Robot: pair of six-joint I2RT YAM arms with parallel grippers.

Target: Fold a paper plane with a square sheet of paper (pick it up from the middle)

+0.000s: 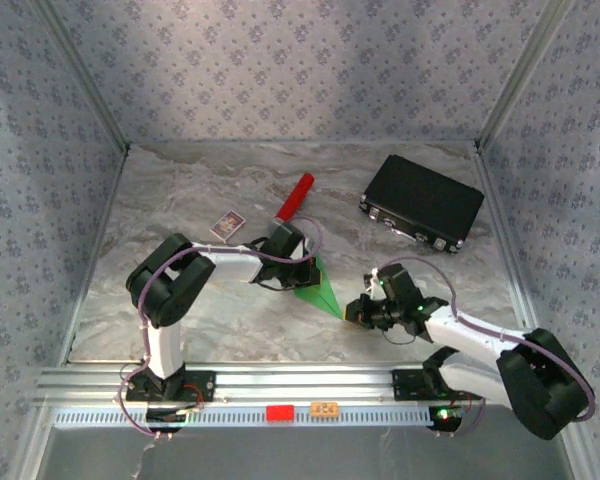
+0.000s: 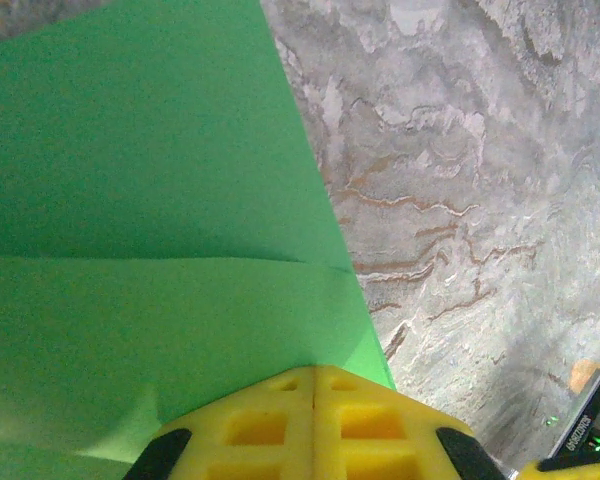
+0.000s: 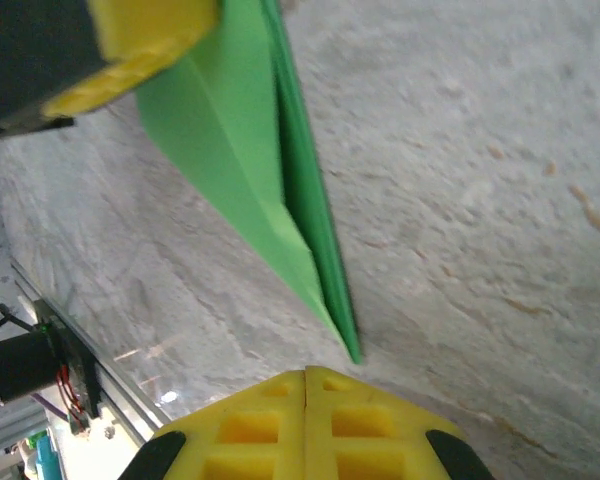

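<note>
The square sheet of paper lies on the marble table folded into a pointed bright green dart, the paper plane [image 1: 320,291]. Its tip points toward the near right. My left gripper [image 1: 298,264] is shut, and its yellow fingertips rest on the wide end of the plane [image 2: 140,190], with a crease running across the paper ahead of them. My right gripper [image 1: 356,310] is shut too and sits just short of the plane's pointed tip [image 3: 352,350], with nothing between its fingers. In the right wrist view one yellow finger [image 3: 140,45] of the left gripper shows at the top left.
A red cylinder [image 1: 295,197] lies behind the left gripper, with a small printed card [image 1: 227,225] to its left. A black case [image 1: 421,202] sits at the back right. A metal rail [image 1: 280,385] runs along the near edge, and patterned walls enclose the table.
</note>
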